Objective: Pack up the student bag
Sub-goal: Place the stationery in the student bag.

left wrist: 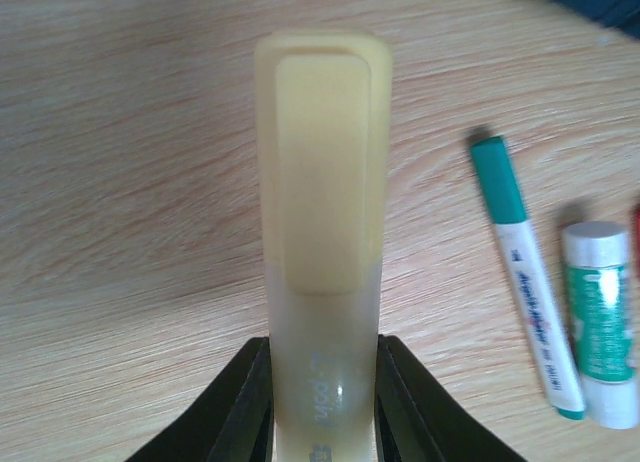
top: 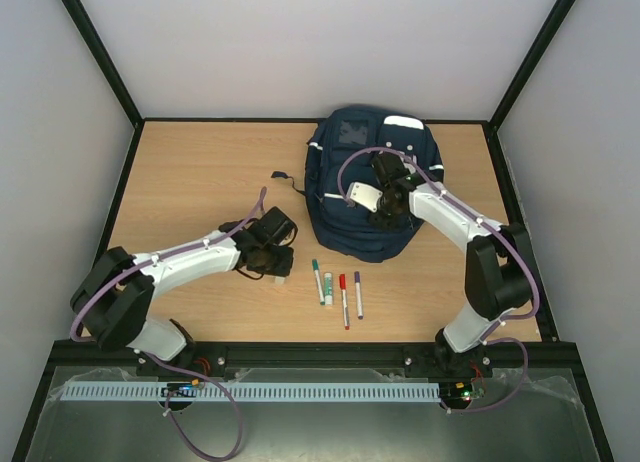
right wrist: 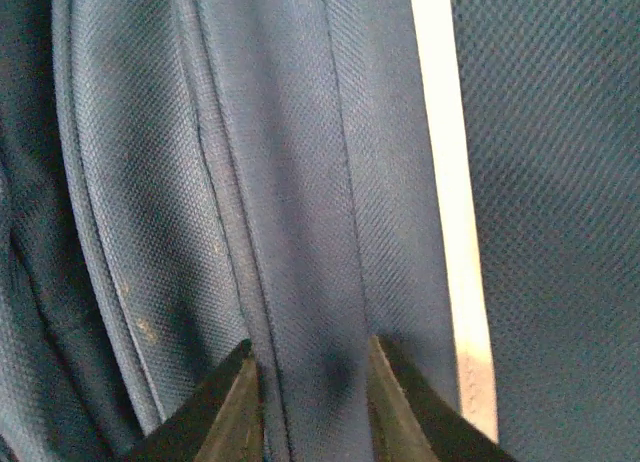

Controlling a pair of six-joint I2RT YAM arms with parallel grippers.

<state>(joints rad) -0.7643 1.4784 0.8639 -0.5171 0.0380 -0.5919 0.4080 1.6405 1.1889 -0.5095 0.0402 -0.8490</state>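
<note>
Left wrist: left gripper [left wrist: 322, 344] pinches highlighter [left wrist: 322, 182], base hidden; right gripper [right wrist: 310, 346] on student bag [right wrist: 300, 162], state unclear.

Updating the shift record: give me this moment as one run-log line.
task: pack student bag | left gripper: shut on yellow highlighter | right gripper: on student bag, grip unclear | unpacked: three markers, glue stick on table

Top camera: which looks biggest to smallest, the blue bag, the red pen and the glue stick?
1. the student bag, by far the largest
2. the red pen, long and thin
3. the glue stick, shorter, lying beside the green pen
</note>
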